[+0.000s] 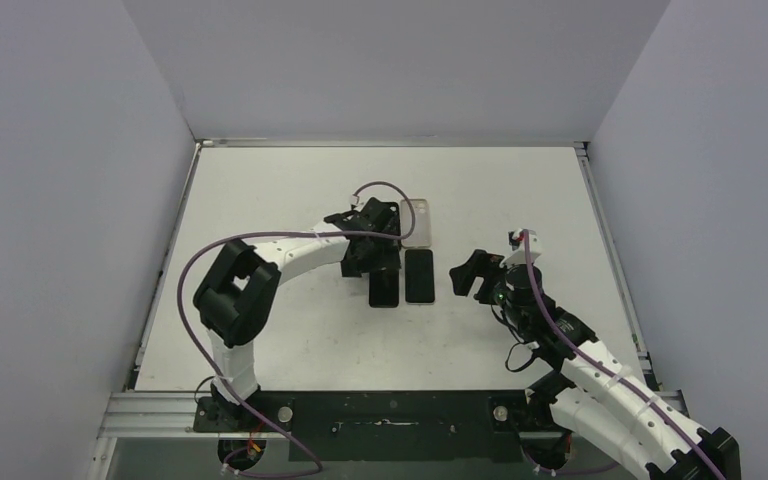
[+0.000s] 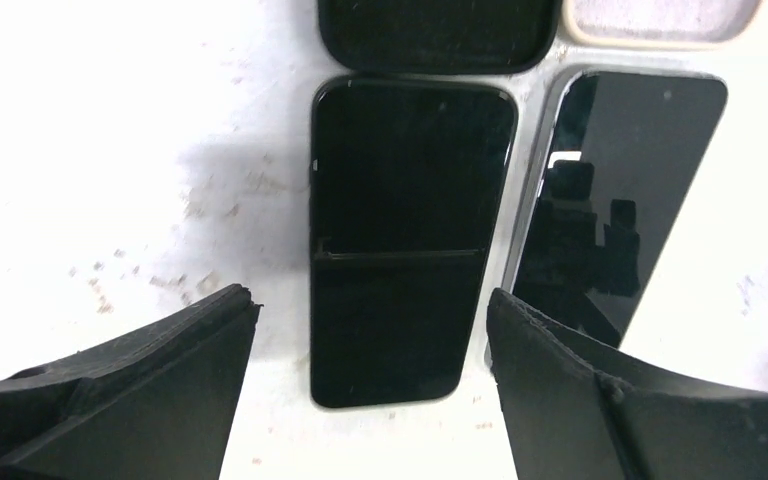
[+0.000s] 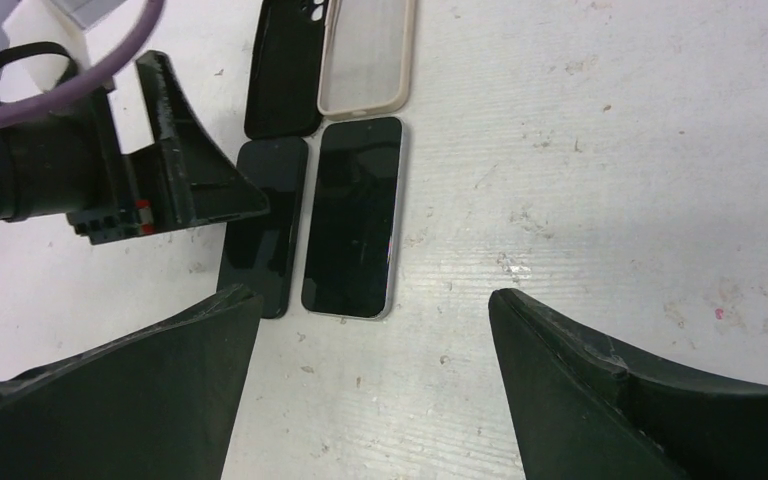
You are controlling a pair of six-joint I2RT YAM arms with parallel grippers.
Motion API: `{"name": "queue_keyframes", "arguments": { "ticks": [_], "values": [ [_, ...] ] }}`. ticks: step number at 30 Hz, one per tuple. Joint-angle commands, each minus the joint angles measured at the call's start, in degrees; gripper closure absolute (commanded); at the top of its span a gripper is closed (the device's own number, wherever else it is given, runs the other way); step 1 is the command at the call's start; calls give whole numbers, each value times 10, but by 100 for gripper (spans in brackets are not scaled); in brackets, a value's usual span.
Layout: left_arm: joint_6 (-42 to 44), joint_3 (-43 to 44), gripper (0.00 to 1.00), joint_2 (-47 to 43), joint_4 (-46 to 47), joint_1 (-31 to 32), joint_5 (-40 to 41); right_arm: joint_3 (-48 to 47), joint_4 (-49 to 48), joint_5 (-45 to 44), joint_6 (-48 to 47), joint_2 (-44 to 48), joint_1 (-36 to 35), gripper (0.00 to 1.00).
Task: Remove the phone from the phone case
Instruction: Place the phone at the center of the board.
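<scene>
Left wrist view: left gripper spread wide, gripping nothing; its black fingers fill lower corners of frame. Mid-frame between them: matte black phone, flat on white table, out of any case. Just right of it: glossy black phone with grey rim, slightly tilted. Top edge: black soft phone case, empty, just above matte black phone. Upper right: beige translucent case, empty. Right wrist view: right gripper wide open, holding nothing, low in frame; phones and cases sit upper left.
</scene>
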State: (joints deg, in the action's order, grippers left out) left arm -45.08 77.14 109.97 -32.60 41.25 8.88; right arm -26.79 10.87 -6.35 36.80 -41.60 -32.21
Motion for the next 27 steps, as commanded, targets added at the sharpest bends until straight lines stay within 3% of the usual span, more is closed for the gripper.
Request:
{"name": "queue_keyframes", "arguments": {
  "ticks": [1,12,20,27],
  "values": [
    [-29,-54,21,-93,48,-7,-41,-10,-26,19,-7,-9,3,14],
    [-91,-211,43,-148,158,-35,-89,5,-57,59,15,-27,4,21],
    [-75,-186,60,-103,199,-47,-131,7,-58,76,16,-32,4,22],
    [-74,-168,66,-71,207,-48,-141,17,-86,92,27,-60,5,25]
  ]
}}
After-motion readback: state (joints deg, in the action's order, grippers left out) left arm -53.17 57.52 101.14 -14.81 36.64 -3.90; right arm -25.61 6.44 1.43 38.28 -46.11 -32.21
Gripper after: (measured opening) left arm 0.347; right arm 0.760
